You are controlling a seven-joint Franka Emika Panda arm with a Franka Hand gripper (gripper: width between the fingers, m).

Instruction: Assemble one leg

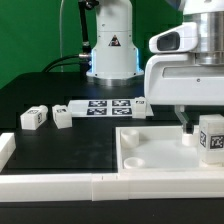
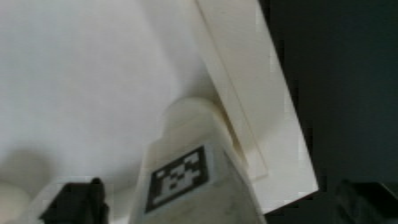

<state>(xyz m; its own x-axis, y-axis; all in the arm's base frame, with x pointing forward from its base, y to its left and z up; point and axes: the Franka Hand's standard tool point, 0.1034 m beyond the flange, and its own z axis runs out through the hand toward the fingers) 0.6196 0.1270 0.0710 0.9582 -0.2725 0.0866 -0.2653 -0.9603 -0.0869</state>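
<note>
A leg (image 1: 212, 138), a chunky white peg with a black-and-white tag, stands upright on the white tabletop (image 1: 150, 160) near its corner at the exterior view's right. My gripper (image 1: 209, 128) is straddling it. In the wrist view the leg (image 2: 187, 170) sits between the dark fingertips (image 2: 75, 202), with a gap showing on each side, so the gripper (image 2: 219, 205) is open around it. The leg stands next to the tabletop's raised edge (image 2: 240, 90). Two more legs (image 1: 34, 117) (image 1: 62, 117) lie on the black table at the exterior view's left.
The marker board (image 1: 105, 106) lies behind the tabletop, with the robot base (image 1: 110, 50) further back. A white rail (image 1: 60, 186) runs along the front, and a white block (image 1: 5, 150) stands at the exterior view's left edge.
</note>
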